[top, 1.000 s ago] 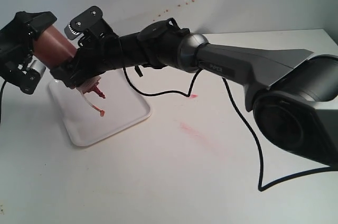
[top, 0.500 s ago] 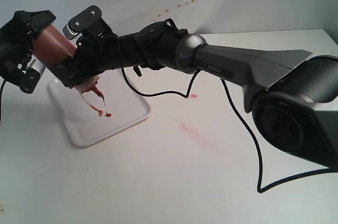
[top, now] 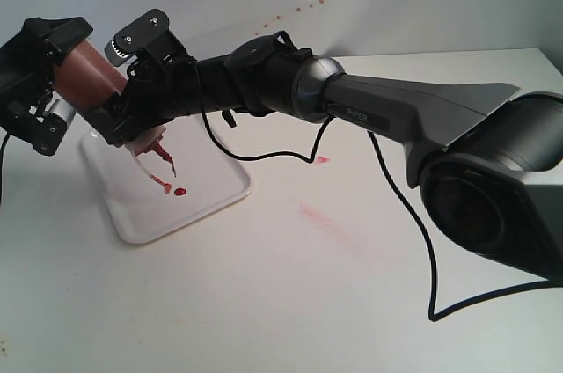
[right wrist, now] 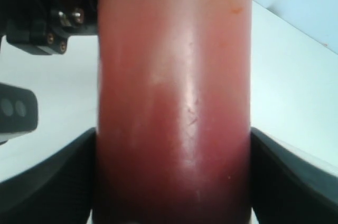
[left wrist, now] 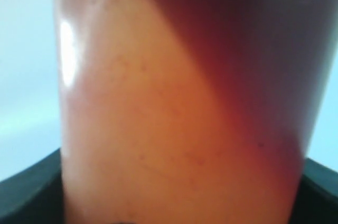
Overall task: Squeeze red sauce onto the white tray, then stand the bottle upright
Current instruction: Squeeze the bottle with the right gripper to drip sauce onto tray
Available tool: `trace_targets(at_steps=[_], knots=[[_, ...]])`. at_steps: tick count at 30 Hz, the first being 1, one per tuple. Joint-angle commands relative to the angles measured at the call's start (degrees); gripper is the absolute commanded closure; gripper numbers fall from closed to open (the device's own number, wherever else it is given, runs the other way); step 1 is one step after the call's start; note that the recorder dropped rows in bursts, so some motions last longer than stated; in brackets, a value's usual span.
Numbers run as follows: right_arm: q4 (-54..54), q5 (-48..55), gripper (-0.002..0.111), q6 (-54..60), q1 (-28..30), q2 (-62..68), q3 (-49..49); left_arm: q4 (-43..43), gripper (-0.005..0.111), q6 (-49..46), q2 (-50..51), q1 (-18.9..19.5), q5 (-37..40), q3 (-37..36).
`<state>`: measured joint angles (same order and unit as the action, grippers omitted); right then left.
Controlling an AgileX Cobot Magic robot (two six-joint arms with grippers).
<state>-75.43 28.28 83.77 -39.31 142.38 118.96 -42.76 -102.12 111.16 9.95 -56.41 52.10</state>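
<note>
larger, rounder blob of red sauce (top: 179, 191) on the white tray (top: 149, 219) than before

Right arm link (top: 440, 105): matte grey, tapering shell, small pale lettering.
Elbow joint (top: 317, 83): rounded, metallic grey.
Wrist section (top: 237, 83): black.
Cable (top: 427, 241): thin, black.
Base housing (top: 501, 188): dark grey, rounded.
Right gripper (top: 123, 122): black, screw-studded plate.
Left gripper (top: 66, 65): black, silver side cylinder.

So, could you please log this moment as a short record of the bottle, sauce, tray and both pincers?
bottle: tilted, nozzle down over the tray
sauce: small red blob on the tray, under the nozzle
tray: white, flat on the table
left pincer: shut on the bottle's base end
right pincer: shut on the bottle's nozzle end
</note>
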Motion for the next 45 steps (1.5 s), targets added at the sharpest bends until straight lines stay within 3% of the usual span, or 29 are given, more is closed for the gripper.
trace_targets(at_steps=[1, 8, 11, 13, 14, 18, 30, 31, 33, 35, 38, 45], knots=[[-0.5, -2.4, 0.108, -0.1, 0.08, -0.12, 0.43, 1.48, 0.107, 1.69, -1.06, -0.25, -3.78, 0.24], [-0.5, -2.4, 0.107, -0.1, 0.08, -0.12, 0.43, 1.48, 0.107, 1.69, -1.06, -0.25, -3.78, 0.24], [-0.5, -2.79, 0.099, -0.1, 0.08, -0.12, 0.43, 1.48, 0.107, 1.69, -1.06, -0.25, -3.78, 0.24], [-0.5, -2.79, 0.083, -0.1, 0.08, -0.12, 0.43, 1.48, 0.107, 1.69, -1.06, -0.25, -3.78, 0.24], [-0.5, -2.79, 0.061, -0.1, 0.08, -0.12, 0.43, 1.48, 0.107, 1.69, -1.06, -0.25, -3.78, 0.24], [-0.34, -6.76, 0.003, 0.76, -0.67, -0.12, 0.43, 1.48, 0.107, 1.69, -1.06, -0.25, -3.78, 0.24], [0.08, -10.43, 0.003, 2.85, -2.58, -0.12, 0.43, 1.46, 0.107, 1.69, -1.06, -0.25, -3.56, 0.24], [1.08, -11.98, 0.004, 2.85, -3.05, -0.12, 0.43, 1.46, 0.107, 1.69, -1.06, -0.25, -3.56, 0.24], [3.12, -14.72, 0.016, 2.85, -3.93, -0.12, 0.43, 1.46, 0.107, 1.69, -1.06, -0.25, -3.56, 0.24], [5.49, -14.58, 0.046, 2.85, -4.31, -0.12, 0.43, 1.46, 0.107, 1.69, -1.06, -0.25, -3.56, 0.24], [6.02, -13.21, 0.103, 2.85, -4.31, -0.12, 0.43, 1.46, 0.107, 1.69, -1.06, -0.25, -3.56, 0.24], [6.02, -13.07, 0.108, 2.29, -4.04, -0.12, 0.43, 1.57, 0.107, 1.81, -1.06, -0.25, -3.08, 0.24]])
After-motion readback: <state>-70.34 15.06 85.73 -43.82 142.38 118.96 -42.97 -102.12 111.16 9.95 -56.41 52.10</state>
